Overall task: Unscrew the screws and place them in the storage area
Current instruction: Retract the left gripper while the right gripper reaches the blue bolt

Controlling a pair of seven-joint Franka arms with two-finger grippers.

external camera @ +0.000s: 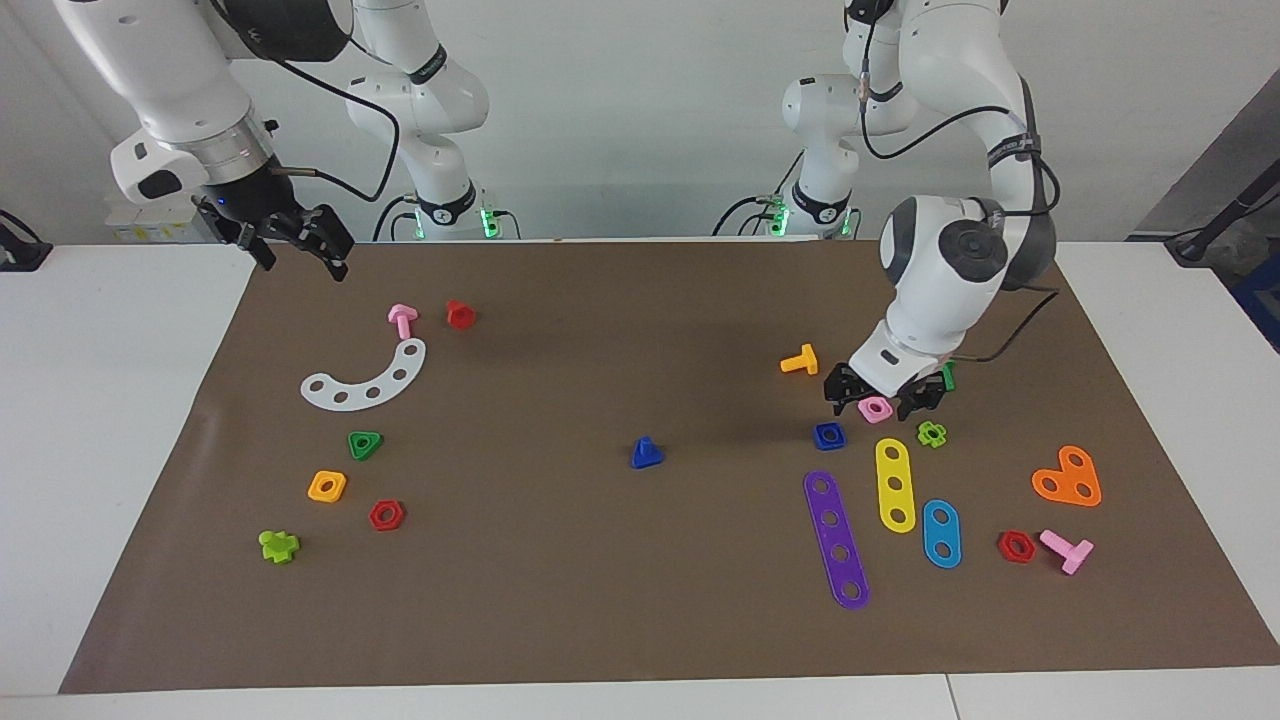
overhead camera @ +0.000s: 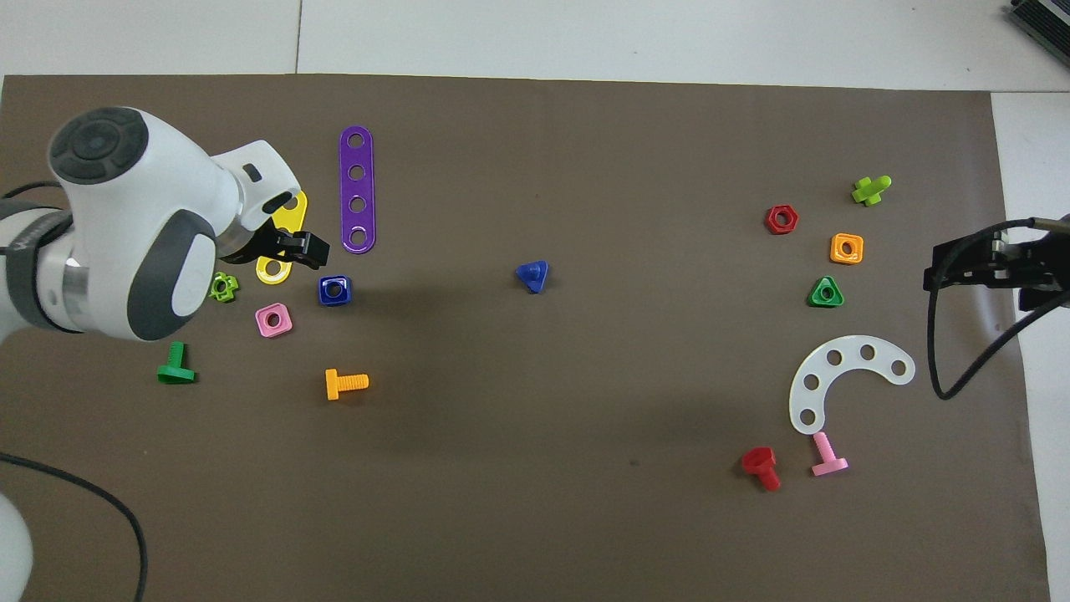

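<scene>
Our left hand (external camera: 882, 393) hangs up in the air with its fingers apart and nothing in them. It is over the end of the yellow strip. The blue nut (external camera: 829, 435) lies flat on the brown surface (external camera: 640, 600) just beside this hand, free of it, close to the purple strip (external camera: 836, 539). The blue bolt (external camera: 646, 454) sits alone in the middle of the surface, well apart from both hands. Our right hand (external camera: 297, 243) waits over the surface's edge at its own end, fingers apart, holding nothing.
</scene>
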